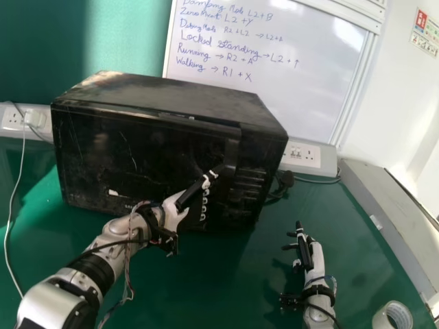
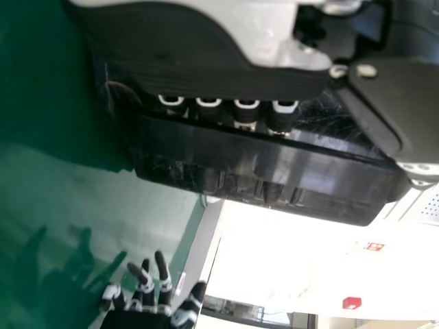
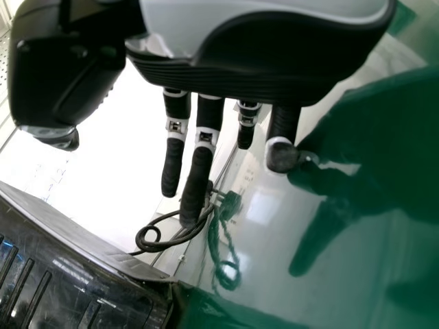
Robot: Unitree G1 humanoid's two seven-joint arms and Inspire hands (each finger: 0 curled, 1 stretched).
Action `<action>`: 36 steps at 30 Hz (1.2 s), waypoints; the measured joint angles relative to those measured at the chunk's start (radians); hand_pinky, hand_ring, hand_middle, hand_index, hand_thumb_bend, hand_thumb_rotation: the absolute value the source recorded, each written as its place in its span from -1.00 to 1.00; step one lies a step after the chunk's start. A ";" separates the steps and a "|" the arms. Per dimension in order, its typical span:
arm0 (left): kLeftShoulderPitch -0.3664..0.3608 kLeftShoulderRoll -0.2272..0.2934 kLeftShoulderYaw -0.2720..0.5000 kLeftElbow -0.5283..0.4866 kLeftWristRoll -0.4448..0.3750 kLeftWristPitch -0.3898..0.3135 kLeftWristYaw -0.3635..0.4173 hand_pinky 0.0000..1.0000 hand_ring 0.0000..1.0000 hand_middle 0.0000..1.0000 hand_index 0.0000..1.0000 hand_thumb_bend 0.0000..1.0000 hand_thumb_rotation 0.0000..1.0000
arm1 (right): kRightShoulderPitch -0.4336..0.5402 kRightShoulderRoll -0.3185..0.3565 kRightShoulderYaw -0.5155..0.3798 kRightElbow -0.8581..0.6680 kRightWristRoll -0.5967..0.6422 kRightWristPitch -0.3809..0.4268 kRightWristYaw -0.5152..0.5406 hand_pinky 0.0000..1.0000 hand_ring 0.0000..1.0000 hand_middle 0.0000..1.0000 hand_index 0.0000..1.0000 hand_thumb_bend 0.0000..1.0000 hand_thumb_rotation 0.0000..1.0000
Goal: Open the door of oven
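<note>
1 L arm point(image 1: 49, 305), 1 L hand point(image 1: 173, 212) @ 1 oven handle point(image 1: 232, 147)

The oven point(image 1: 89, 157) stands on the far part of the table point(image 1: 226, 288), from the left to the middle, its handle point(image 1: 234, 147) on the right part of its front. Behind it, a whiteboard point(image 1: 302, 82) reaches out to the right. Far left, a plug point(image 1: 34, 118) sits in a socket strip point(image 1: 12, 118), and a thin cable point(image 1: 15, 185) runs from there toward the near left. A power cord point(image 1: 285, 179) lies just beside the oven's right side, before a second socket strip point(image 1: 302, 155). A long ledge point(image 1: 384, 205) lines the table's right side; a tape roll point(image 1: 392, 317) lies near right.
</note>
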 measured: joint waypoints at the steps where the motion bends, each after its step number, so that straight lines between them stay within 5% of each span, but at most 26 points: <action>1: 0.000 0.000 0.000 0.000 0.000 0.000 -0.006 0.09 0.37 0.67 0.72 1.00 0.88 | -0.001 0.000 0.000 0.000 0.000 0.000 0.000 -0.62 -0.55 -0.25 0.25 0.57 0.52; 15: -0.002 -0.005 -0.010 0.002 0.002 0.000 -0.028 -0.15 0.07 0.41 0.67 1.00 0.90 | -0.003 0.002 0.000 0.001 0.000 0.002 0.000 -0.62 -0.53 -0.24 0.24 0.62 0.53; 36: -0.003 -0.015 -0.018 0.001 0.007 -0.008 -0.045 -0.62 -0.44 -0.12 0.14 1.00 0.86 | -0.005 0.001 -0.001 0.001 0.000 0.003 0.000 -0.63 -0.54 -0.24 0.24 0.56 0.51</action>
